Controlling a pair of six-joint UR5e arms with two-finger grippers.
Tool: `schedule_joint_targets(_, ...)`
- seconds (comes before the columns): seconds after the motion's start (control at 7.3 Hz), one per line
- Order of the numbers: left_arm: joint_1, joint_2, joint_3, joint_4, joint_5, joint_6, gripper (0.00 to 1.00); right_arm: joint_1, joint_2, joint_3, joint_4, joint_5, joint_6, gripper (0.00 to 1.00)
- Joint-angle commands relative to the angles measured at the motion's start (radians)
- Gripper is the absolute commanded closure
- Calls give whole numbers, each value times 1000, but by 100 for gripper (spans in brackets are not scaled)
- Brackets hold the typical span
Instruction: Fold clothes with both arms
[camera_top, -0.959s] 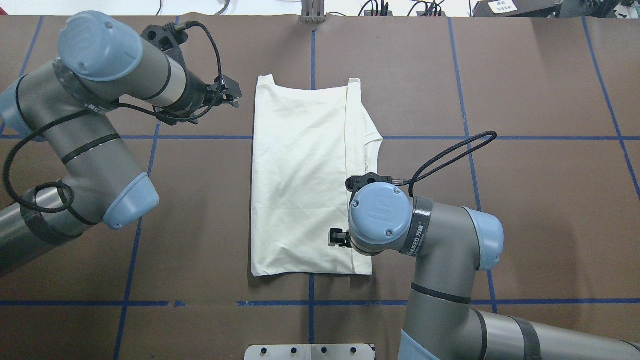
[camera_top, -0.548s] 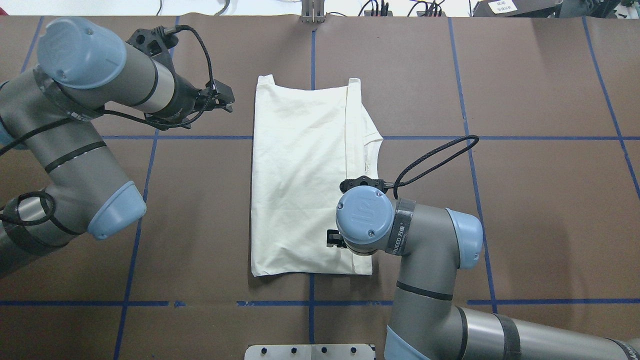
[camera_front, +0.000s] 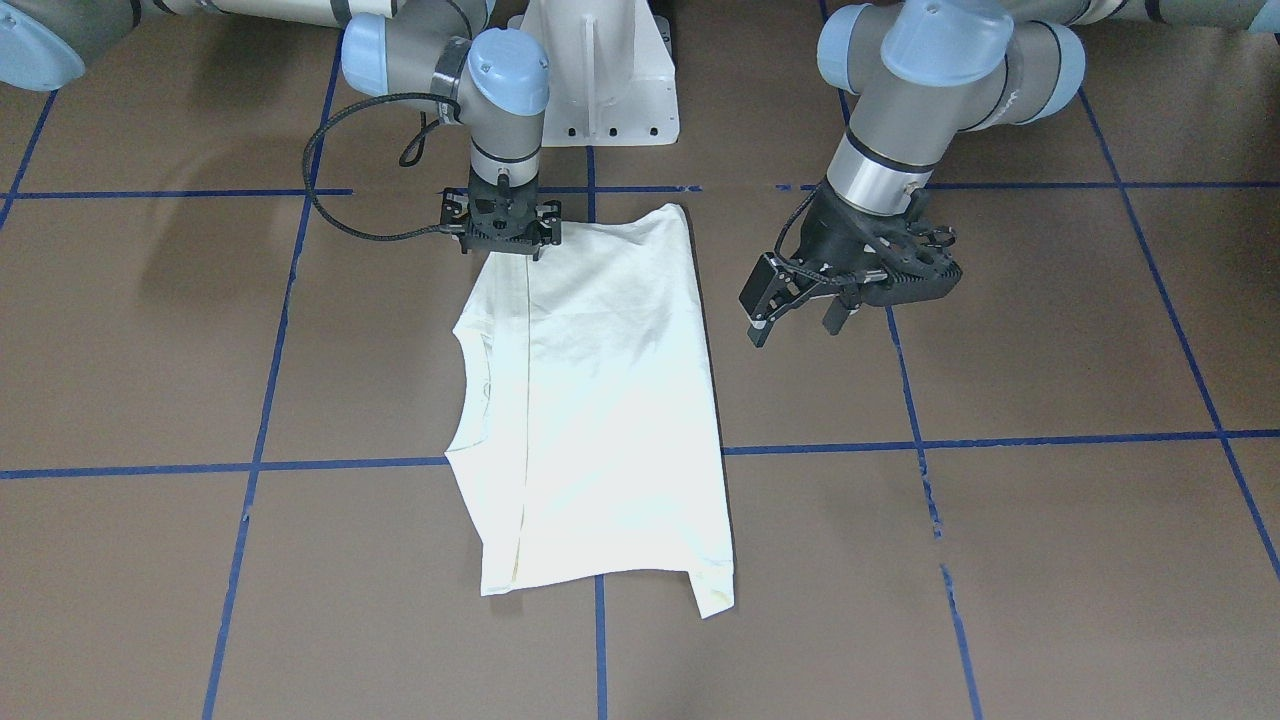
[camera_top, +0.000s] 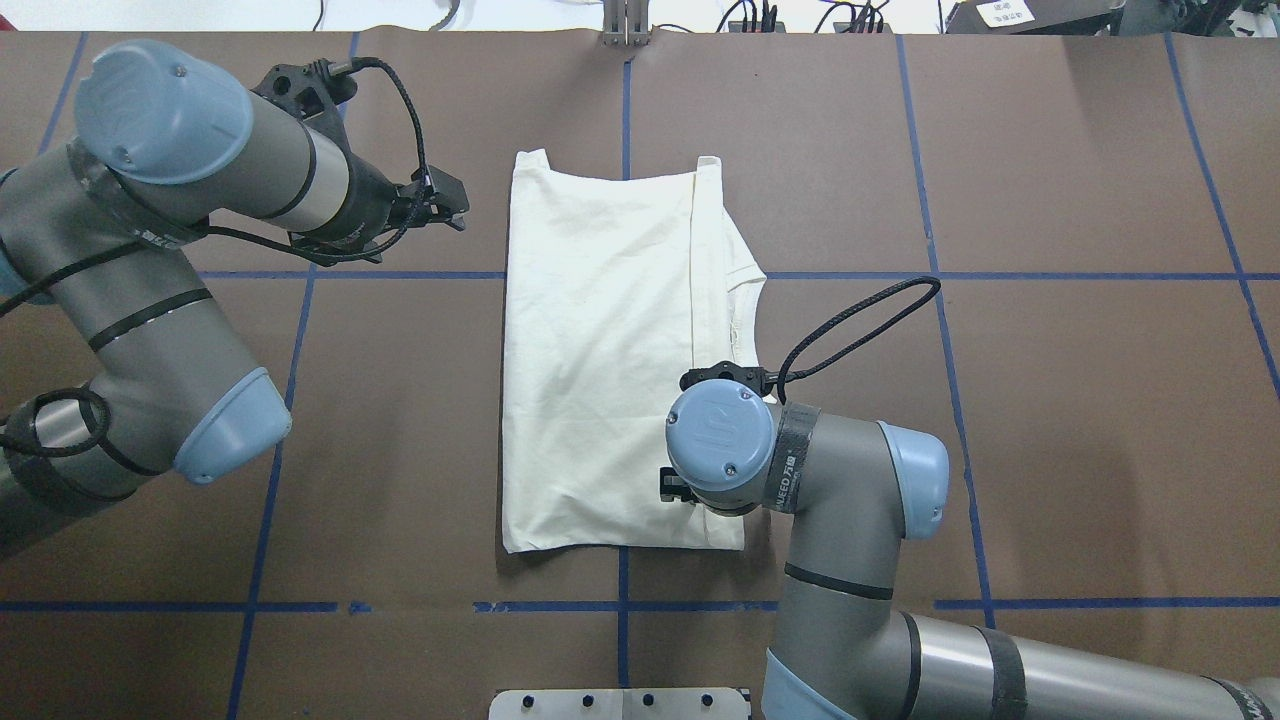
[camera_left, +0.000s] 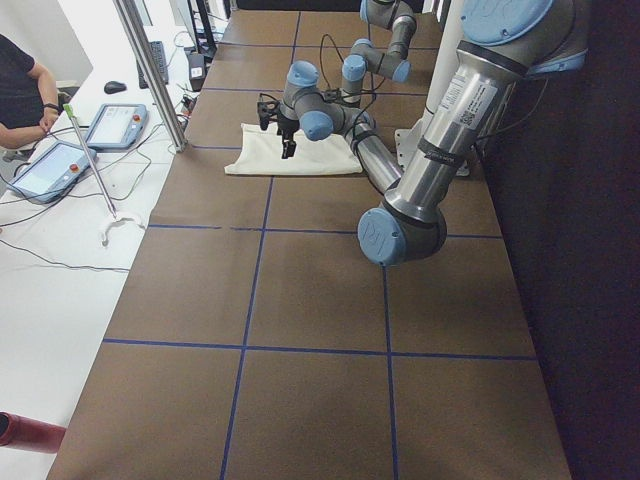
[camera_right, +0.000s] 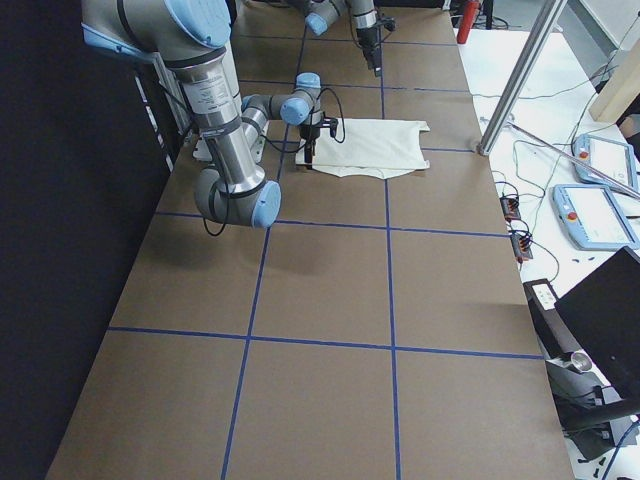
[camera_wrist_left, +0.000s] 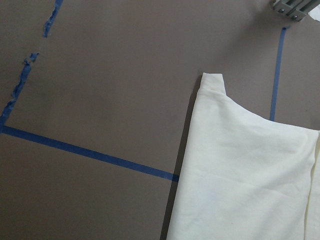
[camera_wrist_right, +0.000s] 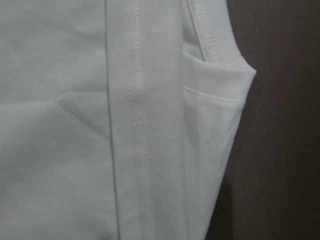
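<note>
cream t-shirt (camera_top: 600, 350) lies flat; right arm (camera_top: 858, 545) band (camera_top: 788, 470) reads "…weed".

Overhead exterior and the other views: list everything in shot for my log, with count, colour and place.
T-shirt: one, cream, plain side up, folded lengthwise, flat at the table's centre.
Table: one, brown top with a blue tape grid.
Pedestal base: one, white, at the robot's edge of the table.
Metal post: one, silver, at the table's operator side.
Touch panels: two, grey-blue, on the white surface beside the table.
Operator: one, dark shirt, only partly in the exterior left view.
Left arm: one, grey with light-blue caps.
Right arm: one, same colours.
Left claw: black, open, in the air beside the shirt.
Right claw: black, pointing down at the shirt's robot-side edge; open.
</note>
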Motion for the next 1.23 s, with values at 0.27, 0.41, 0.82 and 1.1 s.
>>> schedule_joint_targets(0.27, 1, 0, 4, 0, 0, -3, 0, 6, -2, 5, -51, 5, -38, 0)
schedule_joint_targets(0.41, 10, 0, 7, -2, 0, -6, 0, 15, -3, 5, -52, 5, -41, 0)
schedule_joint_targets(0.82, 13, -5, 8, -2, 0, -6, 0, 18, -11, 25, -95, 0, -58, 0)
schedule_joint_targets(1.1, 16, -5, 10, -2, -2, -10, 0, 30, -15, 26, -141, -5, -89, 0)
